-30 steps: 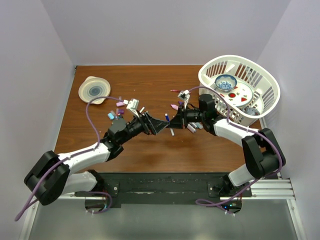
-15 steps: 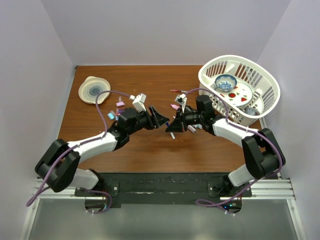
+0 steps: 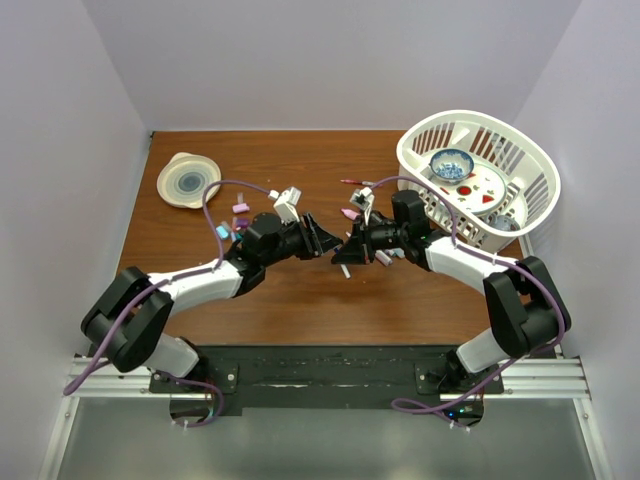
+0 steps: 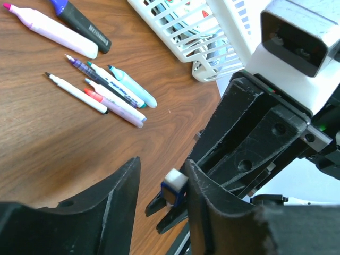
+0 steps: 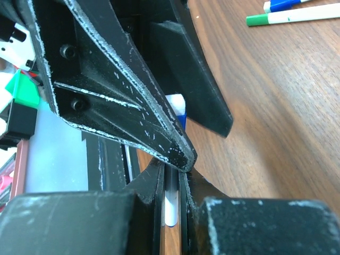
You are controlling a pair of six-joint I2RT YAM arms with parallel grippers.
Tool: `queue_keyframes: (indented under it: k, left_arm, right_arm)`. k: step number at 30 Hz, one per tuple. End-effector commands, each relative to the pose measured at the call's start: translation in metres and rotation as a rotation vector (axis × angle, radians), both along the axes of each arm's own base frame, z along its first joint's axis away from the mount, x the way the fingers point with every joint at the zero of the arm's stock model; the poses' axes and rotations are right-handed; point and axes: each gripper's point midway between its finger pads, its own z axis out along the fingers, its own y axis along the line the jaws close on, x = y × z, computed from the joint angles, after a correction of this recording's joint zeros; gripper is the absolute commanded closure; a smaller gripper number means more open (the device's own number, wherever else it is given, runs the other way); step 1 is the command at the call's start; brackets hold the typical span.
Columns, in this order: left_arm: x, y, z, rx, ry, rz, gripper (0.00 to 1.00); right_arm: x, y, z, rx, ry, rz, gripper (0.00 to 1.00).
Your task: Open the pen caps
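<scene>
Item: capped white pen, held between two grippers over mid-table.
Right gripper (image 5: pixel 171 178) is clamped tight on the slim white pen (image 5: pixel 170 204). Its blue, white-tipped cap (image 4: pixel 172 187) is still on, lying between the jaws of the left gripper (image 4: pixel 162 170), which stand partly open: one finger touches the cap, with a gap at the other. Loose pens (image 4: pixel 106 90) lie on the wooden table (image 4: pixel 53 138) near the white basket (image 4: pixel 175 32).

No lettering can be read anywhere; the black highlighter (image 4: pixel 85 27) carries small white print, too blurred to make out.
</scene>
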Motion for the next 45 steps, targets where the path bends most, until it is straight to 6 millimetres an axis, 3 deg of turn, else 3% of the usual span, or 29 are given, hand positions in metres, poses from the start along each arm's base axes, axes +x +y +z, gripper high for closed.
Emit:
queue_keyframes:
  k: [1,3,14,16,24,31,35,39,45]
  left_arm:
    - [0.004,-0.011,0.022,-0.062,-0.043,-0.019,0.60]
    - [0.002,-0.013,0.022,-0.070,-0.039,-0.024,0.62]
    - [0.001,-0.015,0.029,-0.103,-0.050,-0.028,0.99]
    - [0.003,-0.012,0.034,-0.108,-0.059,-0.010,1.00]
    - [0.036,0.037,0.053,-0.152,-0.083,0.165,1.00]
    - [0.074,0.095,0.074,-0.119,-0.145,0.368,1.00]
    - [0.085,0.134,0.075,-0.033,-0.177,0.502,1.00]
    - [0.087,0.170,0.062,0.030,-0.162,0.608,1.00]
    - [0.071,0.219,-0.015,0.108,0.031,0.749,1.00]
  right_arm:
    - [0.009,0.007,0.021,0.037,-0.063,-0.003,1.00]
    - [0.009,0.008,0.020,0.038,-0.057,-0.009,1.00]
    - [0.011,0.009,0.015,0.024,-0.044,-0.023,1.00]
    - [0.011,0.009,0.015,0.024,-0.043,-0.024,1.00]
    - [0.008,0.011,0.014,0.020,-0.037,-0.005,1.00]
    - [-0.002,0.018,0.008,-0.012,-0.026,0.047,1.00]
    - [-0.005,0.021,0.004,-0.037,-0.024,0.069,1.00]
    - [-0.004,0.020,-0.001,-0.063,-0.032,0.086,1.00]
    - [-0.010,0.014,-0.004,-0.101,-0.102,0.170,1.00]
